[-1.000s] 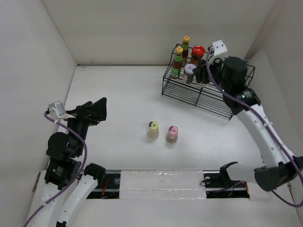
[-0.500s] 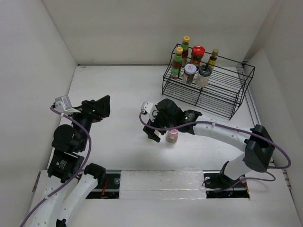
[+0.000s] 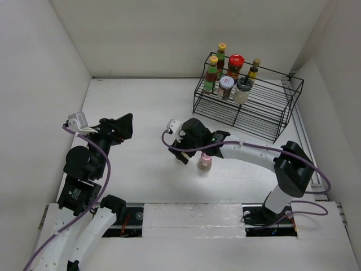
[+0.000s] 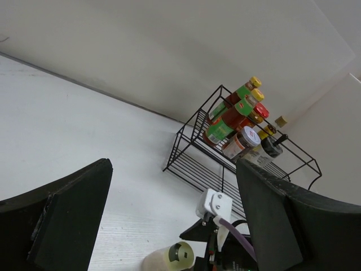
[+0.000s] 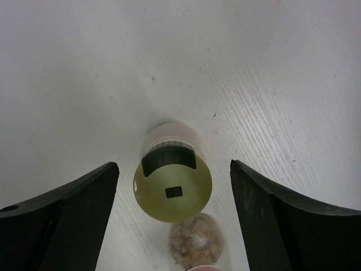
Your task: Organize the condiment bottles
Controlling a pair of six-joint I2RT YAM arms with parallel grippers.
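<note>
Cream shaker (image 5: 171, 169) stands on the surface (image 3: 135, 113), just beside the pink shaker (image 3: 205, 162). Right pincer (image 5: 172, 166) straddles it, released. Left pincer (image 4: 172, 180) is released too. Likely light, rigid, slick: grip its body below the lid (image 5: 183, 197).

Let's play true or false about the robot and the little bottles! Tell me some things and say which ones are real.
1. The pink-capped shaker stands on the table, outside the rack. True.
2. The red-lidded jar lies on its side on the table. False: it stands upright in the rack.
3. The right gripper is open over the cream shaker. True.
4. The left gripper is holding a bottle. False: it is open and has nothing between its fingers.
</note>
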